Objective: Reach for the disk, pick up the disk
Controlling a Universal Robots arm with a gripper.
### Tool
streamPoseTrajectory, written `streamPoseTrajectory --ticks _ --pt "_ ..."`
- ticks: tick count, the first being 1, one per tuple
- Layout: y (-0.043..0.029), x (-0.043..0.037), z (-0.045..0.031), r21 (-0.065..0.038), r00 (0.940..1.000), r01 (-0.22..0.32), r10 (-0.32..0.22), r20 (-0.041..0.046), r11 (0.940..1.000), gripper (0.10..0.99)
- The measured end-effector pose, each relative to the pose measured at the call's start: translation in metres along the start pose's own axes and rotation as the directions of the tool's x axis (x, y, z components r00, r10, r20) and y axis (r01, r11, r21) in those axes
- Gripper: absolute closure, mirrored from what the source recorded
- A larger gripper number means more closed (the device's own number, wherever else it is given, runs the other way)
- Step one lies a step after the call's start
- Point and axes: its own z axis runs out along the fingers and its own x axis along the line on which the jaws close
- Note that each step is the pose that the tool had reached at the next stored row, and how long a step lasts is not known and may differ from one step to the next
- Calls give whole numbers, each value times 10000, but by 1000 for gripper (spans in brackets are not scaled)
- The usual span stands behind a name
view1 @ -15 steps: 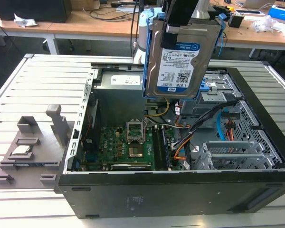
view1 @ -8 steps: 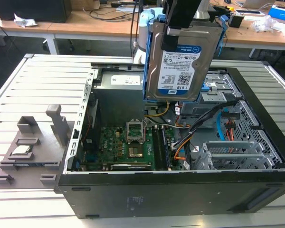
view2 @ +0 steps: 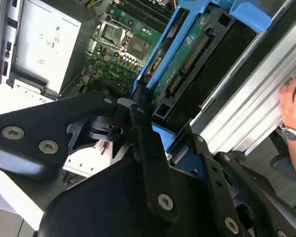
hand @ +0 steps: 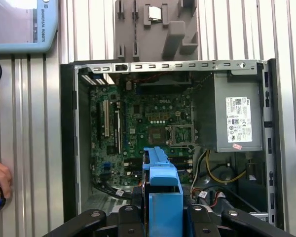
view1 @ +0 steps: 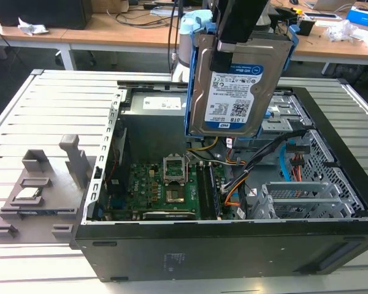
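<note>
Exterior view: the disk (view1: 236, 92), in its blue carrier, is held upright in the air above the open computer case (view1: 331, 184), clamped at its upper edge by the gripper (view1: 230, 46). Reach and pick-up are judged done; nothing is seen left.

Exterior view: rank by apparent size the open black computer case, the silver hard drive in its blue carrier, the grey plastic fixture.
1. Open black computer case.
2. Silver hard drive in its blue carrier, held aloft by the end effector; possibly nearer the camera, so its size is unsure against the fixture.
3. Grey plastic fixture.
</note>
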Motion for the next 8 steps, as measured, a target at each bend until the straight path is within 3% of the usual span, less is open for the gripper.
streamPoseTrajectory --ticks 8 --pt "-5 104 0 0 10000 1 -1 0 10000 718"
